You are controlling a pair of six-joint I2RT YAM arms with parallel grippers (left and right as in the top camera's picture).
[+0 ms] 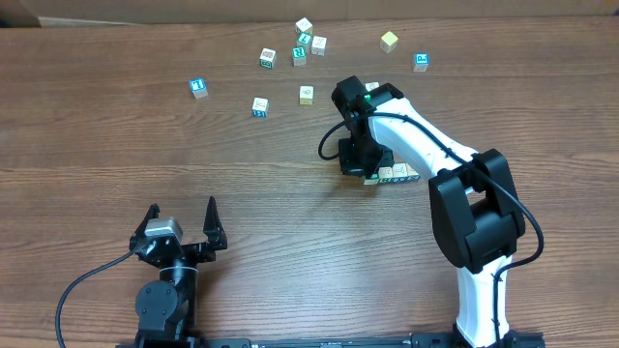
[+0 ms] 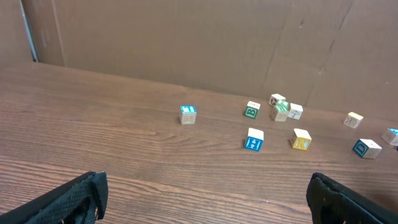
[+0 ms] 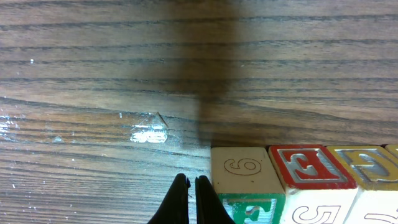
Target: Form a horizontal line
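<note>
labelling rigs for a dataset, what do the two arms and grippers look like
Right arm: white shells, bulky black joints, a black cable along it, a small green light near the wrist. Left arm: all black, looping black cable, silver-grey block behind the left gripper. It and the right gripper have slim, pointed black fingers.

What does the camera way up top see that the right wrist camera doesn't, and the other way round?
Only overhead: both arms, the open left end effector, and the loose cubes scattered toward the far side of the table.
Only right wrist: the close-up marks on the row of cubes, such as a red-framed letter and a 6 or 9, and the right end effector shut, beside the row's end cube.
Both: that row resting on the brown wood.
</note>
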